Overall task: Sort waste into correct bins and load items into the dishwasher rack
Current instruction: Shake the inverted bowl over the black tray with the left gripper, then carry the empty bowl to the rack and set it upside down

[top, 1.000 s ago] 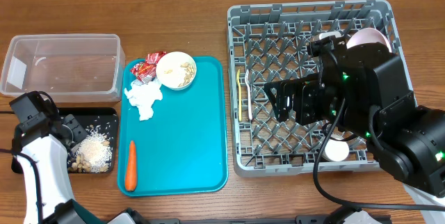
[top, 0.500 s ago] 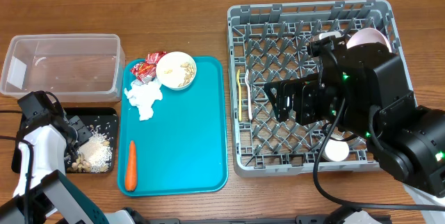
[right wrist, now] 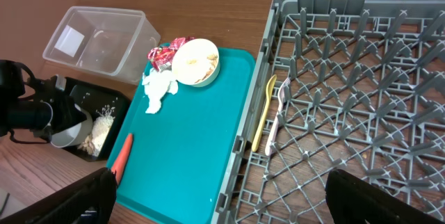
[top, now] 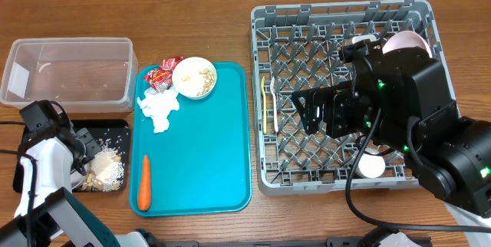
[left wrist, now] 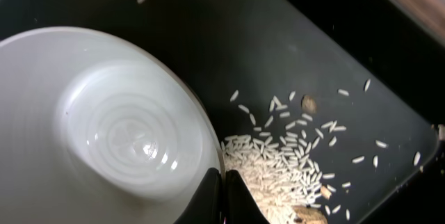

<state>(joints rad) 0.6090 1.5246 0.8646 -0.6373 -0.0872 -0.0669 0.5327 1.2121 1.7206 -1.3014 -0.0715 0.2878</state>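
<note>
My left gripper point(left wrist: 224, 195) is shut on the rim of a small white bowl point(left wrist: 125, 126), held tipped over the black tray point(left wrist: 313, 50). Rice-like food scraps point(left wrist: 278, 161) lie in the tray beside the bowl. In the overhead view the left gripper point(top: 77, 151) is over the black tray point(top: 115, 128). My right gripper point(right wrist: 222, 203) is open and empty above the grey dishwasher rack point(top: 307, 40). The yellow spoon point(top: 268, 105) and fork point(top: 274, 101) lie in the rack's left side, with the pink plate point(top: 406, 42) at its back right.
The teal tray point(top: 207, 147) holds a bowl with scraps point(top: 194, 77), the red wrapper point(top: 163, 73), the white napkin point(top: 158, 107) and the carrot point(top: 144, 182). The clear tub point(top: 69, 70) stands behind the black tray. Another white bowl point(top: 372, 166) sits in the rack's front right.
My left arm shifted a little over the black tray with the bowl, and is still moving. The right arm has not moved.
</note>
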